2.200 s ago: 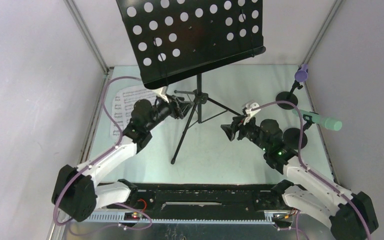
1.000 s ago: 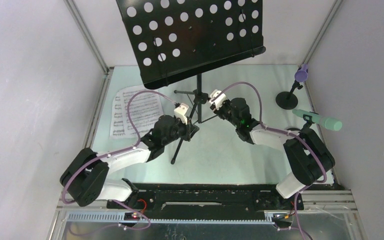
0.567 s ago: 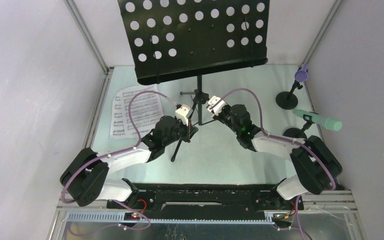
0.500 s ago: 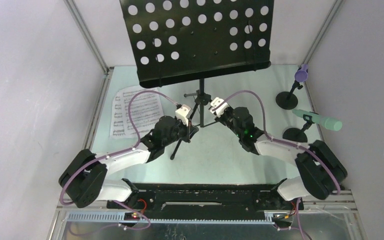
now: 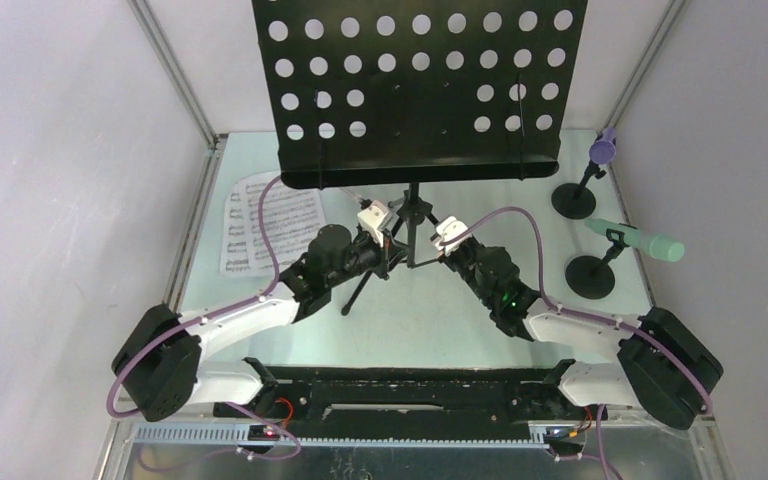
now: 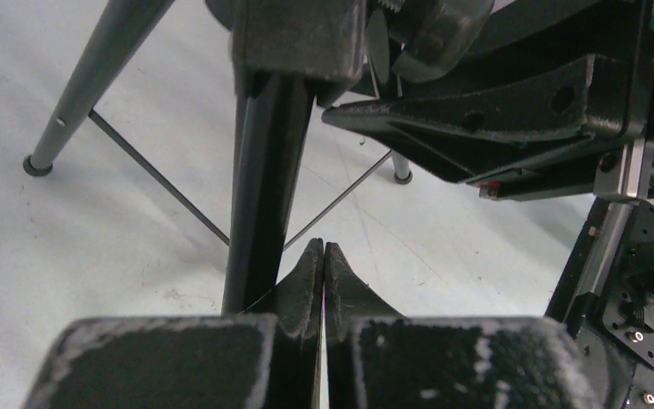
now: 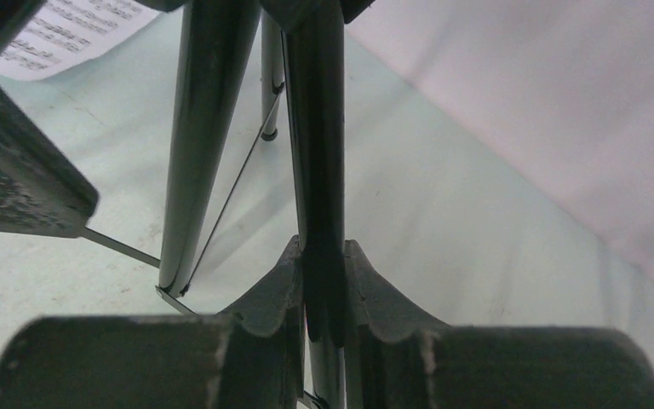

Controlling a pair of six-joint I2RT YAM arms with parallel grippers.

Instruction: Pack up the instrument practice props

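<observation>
Right tool (image 7: 324, 256) clamped on a leg of the music rack (image 5: 420, 90). Left tool (image 6: 324, 256) pinched shut just beside another leg, nothing visibly held. Rack upright at table (image 5: 460, 310) centre. Purple microphone (image 5: 603, 150) and mint-green microphone (image 5: 640, 240) on mic holders (image 5: 590, 275) at 3 o'clock, sheet-music pages (image 5: 260, 230) at 9 o'clock. Judgement: nothing packed yet.

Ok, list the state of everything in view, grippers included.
music rack, standing upright on its tripod.
sheet-music pages, lying flat on the table.
purple microphone, mounted, head up.
mint-green microphone, mounted, nearly level.
left gripper, shut, beside a rack leg.
right gripper, shut on a rack tube.
</observation>
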